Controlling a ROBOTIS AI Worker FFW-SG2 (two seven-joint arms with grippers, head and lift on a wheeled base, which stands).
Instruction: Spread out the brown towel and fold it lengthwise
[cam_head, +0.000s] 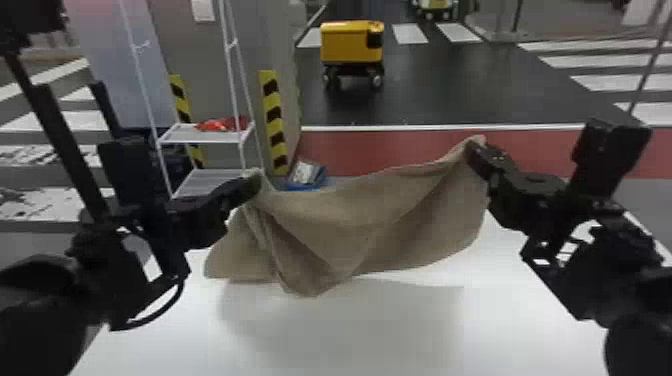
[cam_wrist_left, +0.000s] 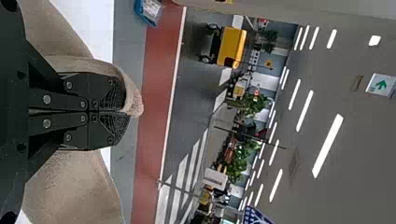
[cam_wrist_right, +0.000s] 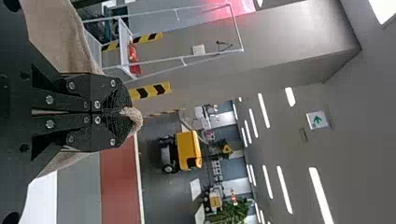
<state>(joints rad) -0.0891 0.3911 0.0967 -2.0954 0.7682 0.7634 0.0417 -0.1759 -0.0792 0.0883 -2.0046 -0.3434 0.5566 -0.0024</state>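
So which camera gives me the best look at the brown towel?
The head view: it shows the towel in broad folds, hanging above the white table. The left wrist view shows cloth pinched in the left claw, with more behind; the right wrist view shows a tip in the right claw, also with cloth behind.

Indoor hall resembling a mock street, perhaps a robotics test area: crossing stripes (cam_head: 595, 61) on a dark floor (cam_head: 450, 95); a wheeled yellow box (cam_head: 350, 42); black-and-yellow guards (cam_head: 272, 117); plants (cam_wrist_left: 238, 163); ceiling lights (cam_wrist_left: 304, 111); a green-arrow sign (cam_wrist_left: 380, 85) overhead.
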